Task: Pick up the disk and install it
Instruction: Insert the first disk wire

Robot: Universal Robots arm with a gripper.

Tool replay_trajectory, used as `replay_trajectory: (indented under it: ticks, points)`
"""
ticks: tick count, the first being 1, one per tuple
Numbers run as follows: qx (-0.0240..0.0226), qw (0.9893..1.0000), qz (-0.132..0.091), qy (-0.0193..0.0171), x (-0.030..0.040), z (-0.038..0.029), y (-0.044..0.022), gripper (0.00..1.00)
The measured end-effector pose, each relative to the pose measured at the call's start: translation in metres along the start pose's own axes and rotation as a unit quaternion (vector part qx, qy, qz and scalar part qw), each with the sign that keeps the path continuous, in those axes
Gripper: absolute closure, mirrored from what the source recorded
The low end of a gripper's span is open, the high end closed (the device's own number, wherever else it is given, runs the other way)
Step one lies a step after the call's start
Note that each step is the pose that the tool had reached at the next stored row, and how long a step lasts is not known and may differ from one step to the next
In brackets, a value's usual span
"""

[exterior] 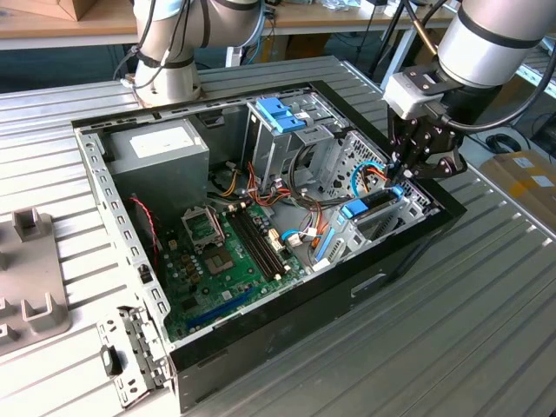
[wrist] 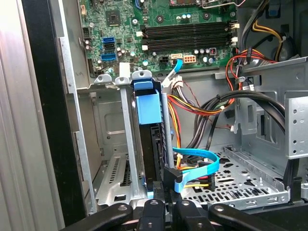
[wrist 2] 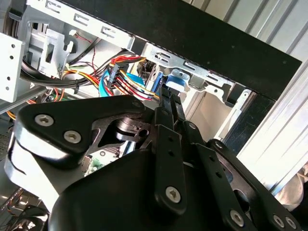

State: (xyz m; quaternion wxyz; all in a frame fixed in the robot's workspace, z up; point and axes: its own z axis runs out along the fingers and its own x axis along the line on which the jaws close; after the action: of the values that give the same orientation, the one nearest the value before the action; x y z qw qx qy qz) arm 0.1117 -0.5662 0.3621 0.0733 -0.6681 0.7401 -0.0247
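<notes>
Disk (wrist: 150,144) stands on edge in its blue carrier, seated in the metal bay (wrist: 126,159) at the case's (exterior: 304,304) front corner, toward the exterior view's right. The gripper (exterior: 405,170) is at its end, fingers narrowed, though whether they grip it I cannot tell. Installing looks nearly done; pressing it fully home would call for a straight, gentle push.

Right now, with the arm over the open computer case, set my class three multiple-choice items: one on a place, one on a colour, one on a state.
1. Where is the disk?
A. On the table outside the case
B. Standing on edge in a metal bay inside the case
C. On the power-supply box

2. What colour is the disk's carrier?
A. Red
B. Blue
C. Green

3. How is the case?
A. Open, motherboard showing
B. Closed
C. Upside down

Answers: 1 B, the first wrist view shows it between bay walls, the hand at its end. 2 B, blue plastic frames it. 3 A, the motherboard lies exposed.
</notes>
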Motion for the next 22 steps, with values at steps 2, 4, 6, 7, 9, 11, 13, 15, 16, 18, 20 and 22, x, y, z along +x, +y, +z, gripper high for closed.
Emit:
replay_trajectory:
  ticks: [2, 4, 6, 7, 9, 11, 13, 15, 16, 18, 20, 22]
  points:
    - [0.0, 1.0, 0.0, 0.0, 0.0001, 0.0, 0.0, 0.84]
    - [0.0, 1.0, 0.0, 0.0, 0.0007, 0.0, 0.0002, 0.84]
    - [0.0, 1.0, 0.0, 0.0, 0.0017, -0.0002, 0.0015, 0.84]
    - [0.0, 1.0, 0.0, 0.0, 0.002, -0.0002, 0.002, 0.84]
    - [0.0, 1.0, 0.0, -0.0001, 0.0025, -0.0001, 0.003, 0.84]
    - [0.0, 1.0, 0.0, 0.0, 0.0028, 0.0002, 0.0044, 0.84]
    - [0.0, 1.0, 0.0, 0.0, 0.003, 0.0003, 0.0049, 0.84]
    - [0.0, 1.0, 0.0, 0.0, 0.003, 0.0004, 0.0049, 0.84]
    - [0.0, 1.0, 0.0, 0.0, 0.003, 0.0004, 0.0049, 0.84]
    - [0.0, 1.0, 0.0, 0.0001, 0.003, 0.0004, 0.0049, 0.84]
    - [0.0044, 1.0, 0.0, -0.0005, 0.003, 0.0007, 0.0051, 0.84]
    - [0.0139, 0.9999, -0.001, -0.0014, 0.003, 0.0008, 0.005, 0.84]
